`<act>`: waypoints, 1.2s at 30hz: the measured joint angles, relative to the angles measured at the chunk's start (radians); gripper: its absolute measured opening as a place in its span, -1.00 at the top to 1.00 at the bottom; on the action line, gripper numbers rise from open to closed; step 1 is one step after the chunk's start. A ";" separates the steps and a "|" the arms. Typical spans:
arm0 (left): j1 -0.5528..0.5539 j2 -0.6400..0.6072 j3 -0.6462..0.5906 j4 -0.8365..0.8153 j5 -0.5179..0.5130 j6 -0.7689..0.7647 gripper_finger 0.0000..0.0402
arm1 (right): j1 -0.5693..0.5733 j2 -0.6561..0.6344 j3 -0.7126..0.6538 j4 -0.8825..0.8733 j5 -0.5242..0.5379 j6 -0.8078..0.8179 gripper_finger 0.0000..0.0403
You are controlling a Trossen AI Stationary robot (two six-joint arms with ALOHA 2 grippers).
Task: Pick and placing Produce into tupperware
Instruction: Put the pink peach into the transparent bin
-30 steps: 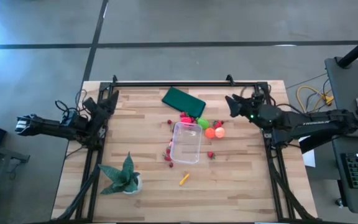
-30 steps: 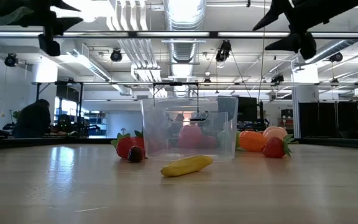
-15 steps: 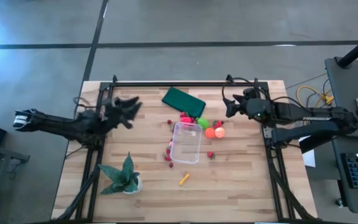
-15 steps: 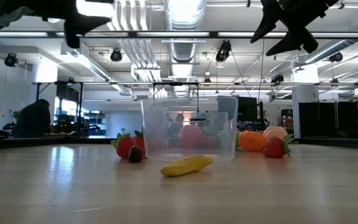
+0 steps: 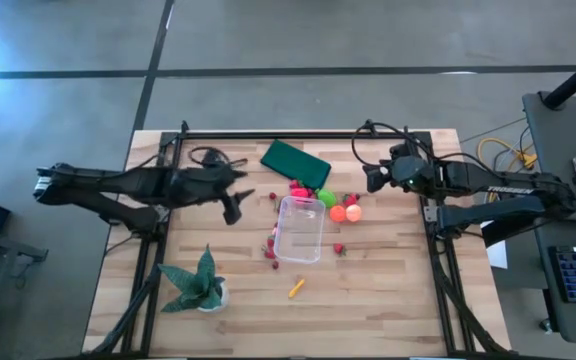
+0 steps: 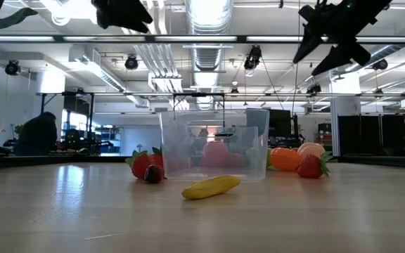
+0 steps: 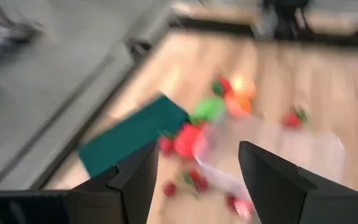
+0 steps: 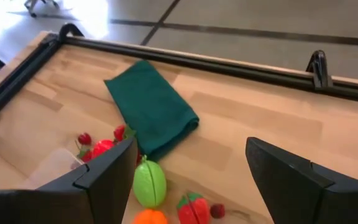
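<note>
Lying right of the open left tool (image 5: pixel 236 196), tupperware (image 5: pixel 299 229), untouched.

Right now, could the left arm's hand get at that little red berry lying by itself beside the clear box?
Probably yes. The left hand hangs open above the wood, close to the berry, with nothing between them. The tupperware sits just past it.

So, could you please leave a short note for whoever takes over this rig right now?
Left gripper: open, empty, above the table left of the tupperware.
Right gripper: open, empty, waiting at the table's right edge.
Produce: all on the table around the tupperware; red, green and orange pieces behind it, berries at its left, one berry at its right, yellow stick in front.
Done: no piece can be made out inside the tupperware.
Left: pick each piece and place it in.
</note>
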 joint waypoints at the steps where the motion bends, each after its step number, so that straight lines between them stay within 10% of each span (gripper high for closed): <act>1: 0.000 0.029 0.019 -0.030 0.033 0.003 -0.04 | 0.000 0.000 0.000 -0.004 -0.006 0.000 -0.45; 12: 0.000 0.275 0.064 -0.075 0.274 -0.126 -0.04 | 0.000 -0.001 0.000 -0.075 -0.102 -0.017 -0.45; 36: -0.221 0.588 0.316 -0.075 0.378 -0.474 -0.04 | 0.000 -0.001 -0.003 -0.228 -0.184 -0.196 -0.45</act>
